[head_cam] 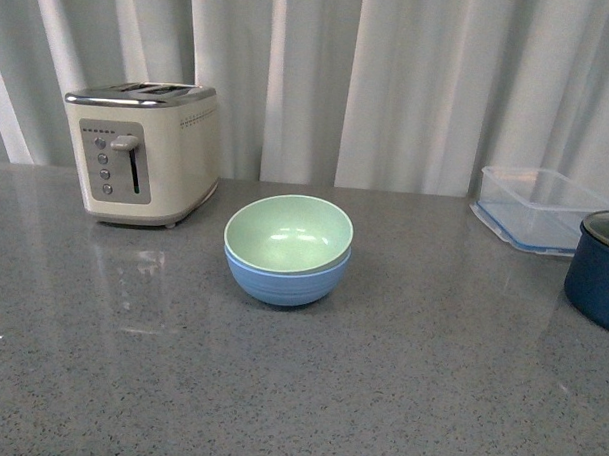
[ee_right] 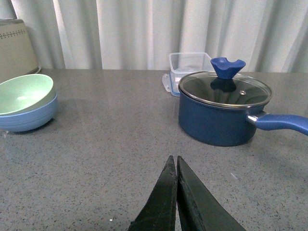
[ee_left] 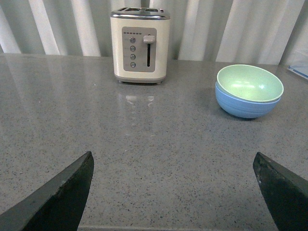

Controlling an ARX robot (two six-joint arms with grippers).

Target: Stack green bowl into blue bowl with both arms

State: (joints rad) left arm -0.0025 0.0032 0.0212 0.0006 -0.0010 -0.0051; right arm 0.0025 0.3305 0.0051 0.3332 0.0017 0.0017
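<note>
Two bowls sit nested on the grey surface: the green bowl rests inside the blue bowl, its rim tilted a little and standing above the blue rim. In the front view no arm shows at all; the stack lies near the middle, with a cream toaster behind it to the left, and a clear container and a navy pot well apart to the right. The pot is cut off by the frame edge there.

Only the wrist views show the grippers. The left gripper hangs low over bare surface, its two dark fingers spread wide apart at the frame's corners, released and holding nothing; the bowls lie well beyond it, beside the toaster. The right gripper is clenched, its fingers pressed together to a thin seam with nothing between them, also low over the surface.

The right wrist view alone gives the pot whole: glass lid, blue knob and a long handle. The container stands just behind it, partly hidden. The bowls sit far to one side there, and the toaster is only a sliver at the edge. White curtains close off the back in every view.
</note>
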